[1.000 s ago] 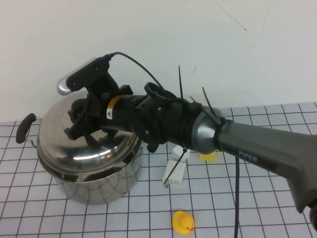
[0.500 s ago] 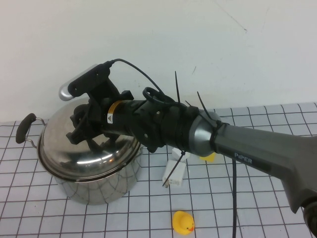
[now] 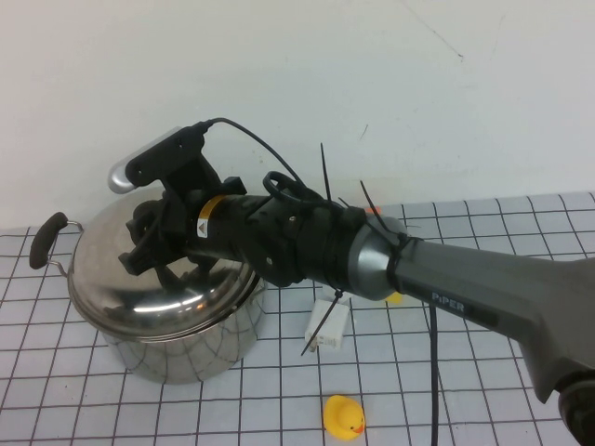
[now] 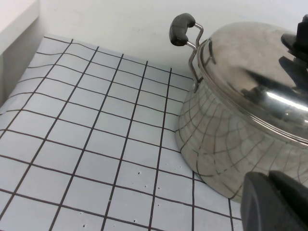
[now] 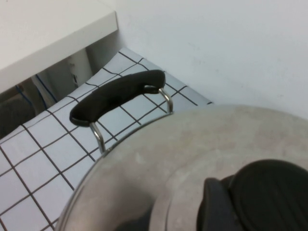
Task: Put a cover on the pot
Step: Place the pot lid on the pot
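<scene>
The pot (image 3: 177, 334) stands at the lower left of the high view on the gridded table (image 3: 483, 381), with the lid (image 3: 158, 279) lying on its rim, seemingly tilted a little rather than fully seated. The right gripper (image 3: 153, 246) is placed over the lid's centre, its fingers closed around what is judged to be the knob (image 5: 269, 192), seen dark at the lower right of the right wrist view. The step in hand is judged to be the final seating of the lid. Next, the lid must be levelled onto the rim, then the fingers opened and lifted straight up. The left gripper (image 4: 276, 202) is seen only at the lower right of its wrist view, near the pot's wall; whether its fingers are open cannot be told.
</scene>
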You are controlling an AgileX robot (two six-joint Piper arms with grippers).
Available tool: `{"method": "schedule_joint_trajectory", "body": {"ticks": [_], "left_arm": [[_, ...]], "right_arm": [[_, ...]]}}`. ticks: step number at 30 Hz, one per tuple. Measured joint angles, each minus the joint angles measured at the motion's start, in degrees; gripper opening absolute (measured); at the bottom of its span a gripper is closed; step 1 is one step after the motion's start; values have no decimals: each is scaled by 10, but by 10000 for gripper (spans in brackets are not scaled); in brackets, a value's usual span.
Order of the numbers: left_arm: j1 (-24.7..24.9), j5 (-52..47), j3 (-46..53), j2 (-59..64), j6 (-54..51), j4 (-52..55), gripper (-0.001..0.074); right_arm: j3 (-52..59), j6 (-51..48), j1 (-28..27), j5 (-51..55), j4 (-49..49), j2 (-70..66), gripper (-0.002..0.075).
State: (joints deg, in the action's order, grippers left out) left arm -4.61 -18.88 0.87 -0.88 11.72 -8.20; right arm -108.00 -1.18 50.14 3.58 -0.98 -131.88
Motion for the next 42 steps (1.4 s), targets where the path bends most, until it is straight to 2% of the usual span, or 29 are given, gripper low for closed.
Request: {"method": "schedule_joint_trajectory", "body": {"ticks": [34,36,39,42], "left_arm": [[0,0,0,0,2,0,-3],[0,0,0,0,2,0,-3],[0,0,0,0,2,0,-3],[0,0,0,0,2,0,-3]], "right_arm": [[-1,-24,-6,12,-7,0,352],[-1,-24,-6,12,-8,0,387],[-1,-26,-7,11,-8,1,501],[-1,-20,-8,38,-8,16,538]]}}
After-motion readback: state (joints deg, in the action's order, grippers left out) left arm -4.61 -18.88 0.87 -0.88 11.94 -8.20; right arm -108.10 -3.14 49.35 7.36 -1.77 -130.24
